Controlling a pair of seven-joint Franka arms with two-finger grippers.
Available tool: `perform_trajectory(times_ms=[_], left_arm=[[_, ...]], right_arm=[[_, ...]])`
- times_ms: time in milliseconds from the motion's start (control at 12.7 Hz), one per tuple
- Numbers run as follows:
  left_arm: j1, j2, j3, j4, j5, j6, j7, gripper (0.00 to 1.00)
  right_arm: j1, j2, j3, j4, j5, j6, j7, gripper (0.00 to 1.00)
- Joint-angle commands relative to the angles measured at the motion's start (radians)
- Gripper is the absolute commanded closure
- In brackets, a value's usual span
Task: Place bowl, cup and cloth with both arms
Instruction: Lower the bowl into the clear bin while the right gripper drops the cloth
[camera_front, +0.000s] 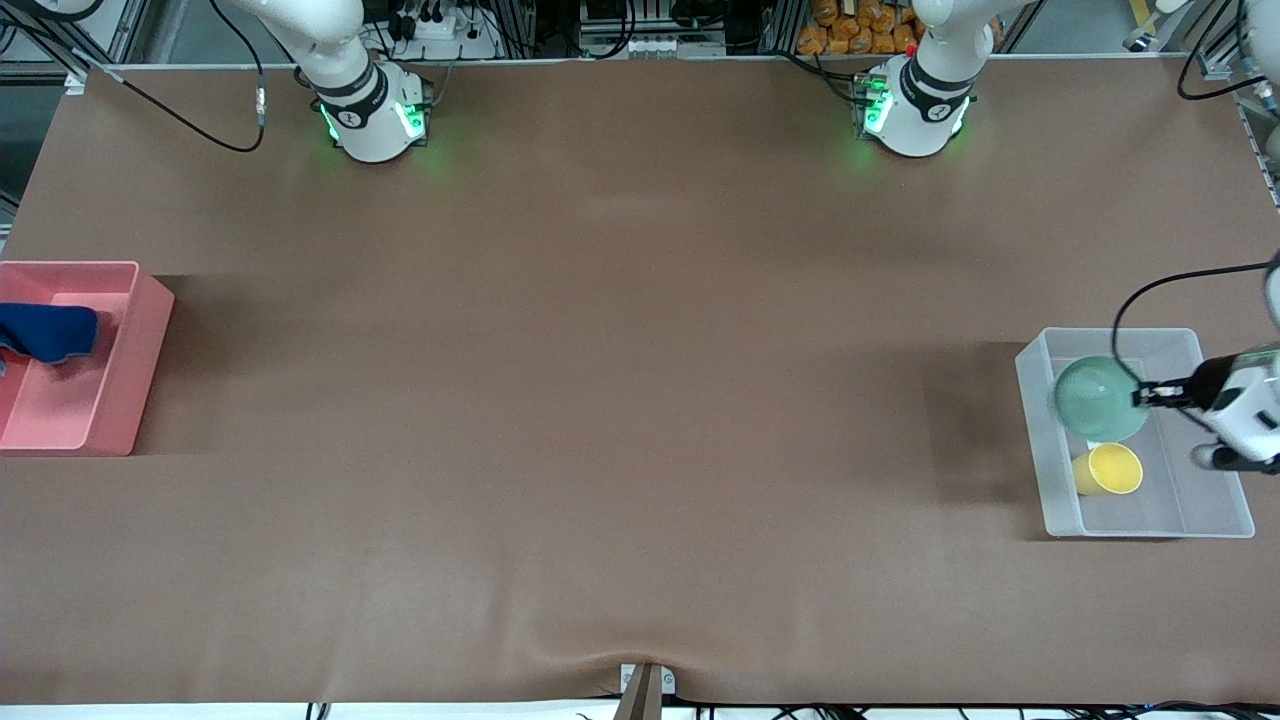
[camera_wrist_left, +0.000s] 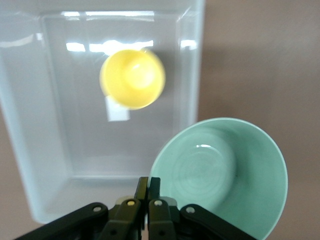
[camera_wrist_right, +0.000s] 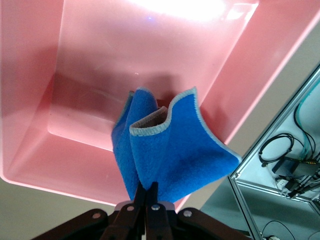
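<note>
While both arms hang over their bins, the front view shows the left gripper (camera_front: 1143, 397) pinching the bowl (camera_front: 1097, 398) by its rim above the clear bin (camera_front: 1060, 505) at the left arm's end of the table. The cup (camera_front: 1108, 469) lies in that bin, nearer the camera than the bowl. At the right arm's end, the cloth (camera_front: 48, 331) hangs over the pink bin (camera_front: 140, 370); the right gripper itself is out of frame here. The table between the bins is bare.

From the left wrist view, the left gripper (camera_wrist_left: 148, 187) has its fingers closed thin on the bowl (camera_wrist_left: 220, 175) rim. The bowl overlaps the bin wall (camera_wrist_left: 192, 75). Judged best practice: shift the bowl inward before lowering, clear of the wall and the cup (camera_wrist_left: 132, 79).

From the right wrist view, the right gripper (camera_wrist_right: 148, 192) clamps the cloth (camera_wrist_right: 170, 150), which droops over the pink bin (camera_wrist_right: 30, 100) near one wall. Centre it over the floor before release, so no corner drapes over the rim.
</note>
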Motion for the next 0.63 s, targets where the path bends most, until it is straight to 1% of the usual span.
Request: perform_trajectory(times_ms=[0,157,236,315,472,551], left_arm=[[0.067,-0.015,-0.01,-0.066,-0.006,0.033,0.102,1.0],[0.095,-0.047,-0.01,-0.186,-0.004,0.163,0.119,1.0],[0.112,-0.055,-0.01,-0.225,-0.004,0.208,0.15,1.0],[0.131,-0.055,-0.01,-0.233,-0.004,0.218,0.185,1.0],[0.145,-0.047,-0.01,-0.25,-0.004,0.26,0.207,1.0],[0.147,-0.045,-0.01,-0.28,-0.004,0.321,0.207,1.0]], right_arm=[[-0.011,0.032,0.016,0.002,0.026,0.013,-0.01,1.0],[-0.008,0.046,0.019,0.004,0.04,0.061,0.001,1.0],[0.001,0.046,0.019,0.004,0.053,0.064,0.001,0.89],[0.004,0.046,0.019,0.01,0.057,0.062,-0.005,0.01],[0.05,0.023,0.024,0.04,0.058,0.02,-0.005,0.0],[0.085,0.006,0.024,0.059,0.061,-0.026,0.006,0.0]])
